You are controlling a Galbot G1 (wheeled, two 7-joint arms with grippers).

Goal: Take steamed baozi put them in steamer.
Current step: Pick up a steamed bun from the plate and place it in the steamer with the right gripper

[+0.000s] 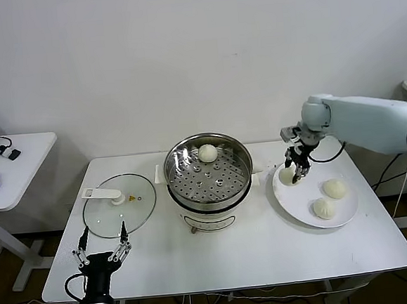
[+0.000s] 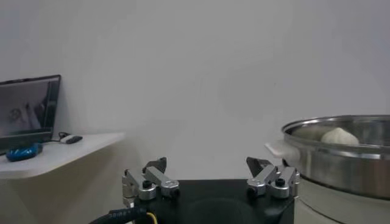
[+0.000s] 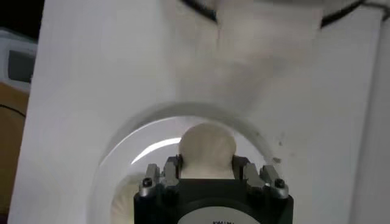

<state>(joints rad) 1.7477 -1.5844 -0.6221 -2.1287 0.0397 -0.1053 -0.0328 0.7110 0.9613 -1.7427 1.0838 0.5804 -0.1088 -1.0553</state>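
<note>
We found the right gripper (image 1: 295, 175) with its jaws clamped on a baozi (image 1: 288, 175) at the plate's (image 1: 349, 214) ten o'clock edge, nearest the steamer (image 1: 209, 173), which already held one bun (image 1: 207, 152). The left gripper (image 1: 102, 250) idled, jaws apart, at the surface's (image 1: 267, 249) seven o'clock.

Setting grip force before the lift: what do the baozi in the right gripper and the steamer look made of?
Baozi in the right gripper: soft-looking matte cream dough, smooth dome, no shine. Steamer: polished stainless steel by its mirror-like rim and perforated tray; its white base looks like plastic, though that is uncertain.
</note>
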